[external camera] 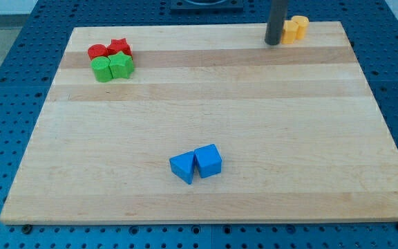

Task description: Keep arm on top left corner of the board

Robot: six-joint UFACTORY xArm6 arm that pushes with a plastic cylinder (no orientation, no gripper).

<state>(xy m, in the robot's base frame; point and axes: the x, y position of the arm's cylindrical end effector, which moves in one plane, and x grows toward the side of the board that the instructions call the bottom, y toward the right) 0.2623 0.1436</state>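
Nearest you, two blue blocks: a wedge-like one point(182, 168) touching a cube point(209, 160), matte, sharp-edged. Pale striped wooden board point(254, 104), smooth grain. Far left, the red cylinder point(97, 51) and red star point(119, 47) huddle against two green blocks point(112, 68). My tip point(273, 43), a bare dark rod holding nothing, sits top right just beside the yellow blocks point(296, 29). Top left corner lies well apart; you likely need a leftward slide.

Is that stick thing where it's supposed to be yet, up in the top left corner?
Not yet. My tip stands near the view's top right, just left of the yellow blocks. Nothing looks done so far. Left to do: cross to the top left corner of the board, above the red and green blocks.
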